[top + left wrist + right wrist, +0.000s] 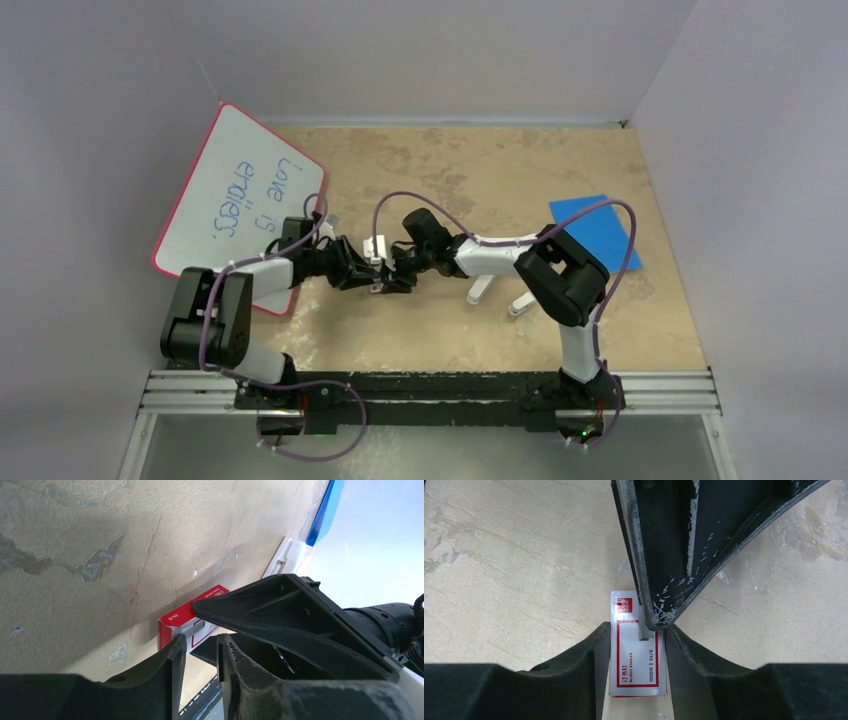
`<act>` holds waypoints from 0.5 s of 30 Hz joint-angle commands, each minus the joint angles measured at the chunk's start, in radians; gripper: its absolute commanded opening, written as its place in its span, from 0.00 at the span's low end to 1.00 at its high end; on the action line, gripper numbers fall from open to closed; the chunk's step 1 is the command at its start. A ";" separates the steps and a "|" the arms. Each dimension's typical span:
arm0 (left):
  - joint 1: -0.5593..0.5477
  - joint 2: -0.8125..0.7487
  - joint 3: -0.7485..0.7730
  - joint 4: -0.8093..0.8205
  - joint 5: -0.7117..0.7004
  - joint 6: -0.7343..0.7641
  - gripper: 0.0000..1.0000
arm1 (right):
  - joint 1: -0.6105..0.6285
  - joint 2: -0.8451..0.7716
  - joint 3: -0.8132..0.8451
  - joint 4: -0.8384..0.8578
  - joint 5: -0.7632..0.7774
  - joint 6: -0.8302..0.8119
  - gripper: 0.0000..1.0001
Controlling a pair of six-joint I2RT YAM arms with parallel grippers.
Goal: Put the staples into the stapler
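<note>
Box [636, 672] is clamped in right claw [636, 630]; left claw [200, 642], partly open, is best closed squarely on staples [645, 631] before withdrawal.

Staples [645, 631]: apparently inside the box [636, 675] near the counter's [450, 170] middle. Stapler [481, 289]: slim white bar lying flat, nearer the right edge.

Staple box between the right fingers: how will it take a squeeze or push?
The box looks like thin card, so a hard squeeze from the right gripper would probably dent it. Flat and squat, it should slide, not roll or tip. Its glossy face may be slippery.
</note>
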 commanded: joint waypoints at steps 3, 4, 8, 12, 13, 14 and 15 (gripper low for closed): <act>-0.008 -0.062 0.004 -0.020 -0.069 0.025 0.35 | -0.001 -0.031 -0.013 0.104 -0.013 0.038 0.45; -0.008 -0.075 0.004 -0.047 -0.067 0.025 0.36 | 0.000 -0.028 -0.013 0.109 0.001 0.038 0.45; -0.008 -0.115 -0.001 -0.072 -0.099 0.025 0.36 | 0.000 -0.013 -0.010 0.109 0.020 0.035 0.44; -0.008 -0.109 -0.010 -0.088 -0.128 0.030 0.35 | 0.000 -0.005 -0.012 0.110 0.026 0.033 0.44; -0.008 -0.100 -0.012 -0.086 -0.127 0.029 0.35 | 0.000 -0.005 -0.013 0.112 0.028 0.033 0.44; -0.008 -0.093 -0.017 -0.077 -0.123 0.026 0.35 | 0.000 -0.005 -0.015 0.114 0.028 0.033 0.44; -0.008 -0.090 -0.023 -0.068 -0.122 0.025 0.35 | 0.000 -0.003 -0.016 0.117 0.028 0.034 0.44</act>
